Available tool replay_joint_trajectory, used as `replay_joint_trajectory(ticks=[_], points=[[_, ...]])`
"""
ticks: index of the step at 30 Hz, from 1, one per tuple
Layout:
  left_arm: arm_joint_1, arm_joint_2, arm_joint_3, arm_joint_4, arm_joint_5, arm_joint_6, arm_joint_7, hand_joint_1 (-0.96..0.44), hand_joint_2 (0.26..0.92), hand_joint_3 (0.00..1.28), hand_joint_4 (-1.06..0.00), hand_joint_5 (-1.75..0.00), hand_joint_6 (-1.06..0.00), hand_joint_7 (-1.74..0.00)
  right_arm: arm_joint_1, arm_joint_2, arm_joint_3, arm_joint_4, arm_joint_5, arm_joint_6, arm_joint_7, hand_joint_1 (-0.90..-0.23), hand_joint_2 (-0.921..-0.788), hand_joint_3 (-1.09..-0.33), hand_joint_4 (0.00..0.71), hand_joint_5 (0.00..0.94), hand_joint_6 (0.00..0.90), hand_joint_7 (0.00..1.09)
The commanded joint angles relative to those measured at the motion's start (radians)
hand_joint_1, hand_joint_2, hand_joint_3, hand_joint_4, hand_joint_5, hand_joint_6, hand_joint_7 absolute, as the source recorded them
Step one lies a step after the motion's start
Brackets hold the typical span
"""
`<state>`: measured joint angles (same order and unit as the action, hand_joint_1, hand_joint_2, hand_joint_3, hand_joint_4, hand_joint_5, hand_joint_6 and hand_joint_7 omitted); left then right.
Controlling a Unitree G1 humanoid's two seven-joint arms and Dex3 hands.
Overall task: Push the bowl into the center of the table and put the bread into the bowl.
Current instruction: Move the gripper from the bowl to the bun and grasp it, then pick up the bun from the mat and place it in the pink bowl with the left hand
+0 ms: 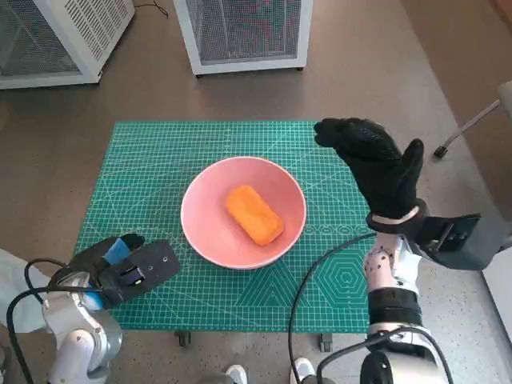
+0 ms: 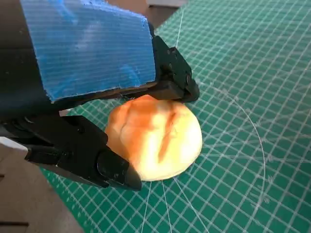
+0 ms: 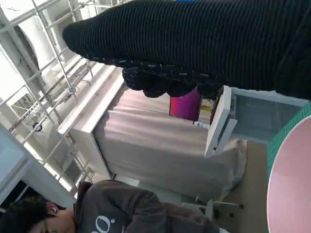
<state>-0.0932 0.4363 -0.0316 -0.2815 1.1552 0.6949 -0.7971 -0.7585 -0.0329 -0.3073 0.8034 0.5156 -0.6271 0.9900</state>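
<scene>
A pink bowl (image 1: 198,218) stands in the middle of the green mat (image 1: 152,168), with an orange oblong bread (image 1: 254,214) lying inside it. My left hand (image 1: 128,264) lies low at the table's front left corner. In the left wrist view its black fingers (image 2: 175,80) sit on both sides of a round golden bun (image 2: 155,138) that rests on the mat, touching it. The head view hides that bun under the hand. My right hand (image 1: 376,164) is raised over the table's right side, fingers spread, holding nothing. The bowl's rim (image 3: 291,189) shows in the right wrist view.
Two white mesh-fronted cabinets (image 1: 244,32) (image 1: 56,36) stand on the floor beyond the table. A person (image 3: 112,208) in a dark top sits nearby. White shoe tips (image 1: 236,374) show at the table's front edge. A chair leg (image 1: 468,128) is at right.
</scene>
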Motion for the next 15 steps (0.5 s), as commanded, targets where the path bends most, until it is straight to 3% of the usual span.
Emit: replay_joint_trajectory(ticks=[1, 9, 15], points=[[0.035, 0.023, 0.017, -0.043, -0.056, -0.036, 0.049, 0.01, 0.908, 0.09, -0.68, -1.26, -0.64, -1.00, 0.032, 0.000, 0.002, -0.004, 0.006, 0.015, -0.002, -0.569, -0.921, -0.637, 0.233, 0.000, 0.362, 0.00], [0.064, 0.052, 0.062, -0.150, -0.114, -0.067, 0.084, 0.00, 0.904, 0.09, -0.67, -1.31, -0.69, -0.98, 0.037, 0.000, 0.004, -0.013, 0.005, 0.024, -0.005, -0.572, -0.921, -0.639, 0.232, 0.000, 0.362, 0.00], [0.062, 0.059, 0.097, -0.231, -0.139, -0.061, 0.090, 0.00, 0.895, 0.09, -0.69, -1.22, -0.68, -1.06, 0.043, 0.000, 0.006, -0.020, 0.003, 0.027, -0.008, -0.580, -0.921, -0.639, 0.230, 0.000, 0.361, 0.00]])
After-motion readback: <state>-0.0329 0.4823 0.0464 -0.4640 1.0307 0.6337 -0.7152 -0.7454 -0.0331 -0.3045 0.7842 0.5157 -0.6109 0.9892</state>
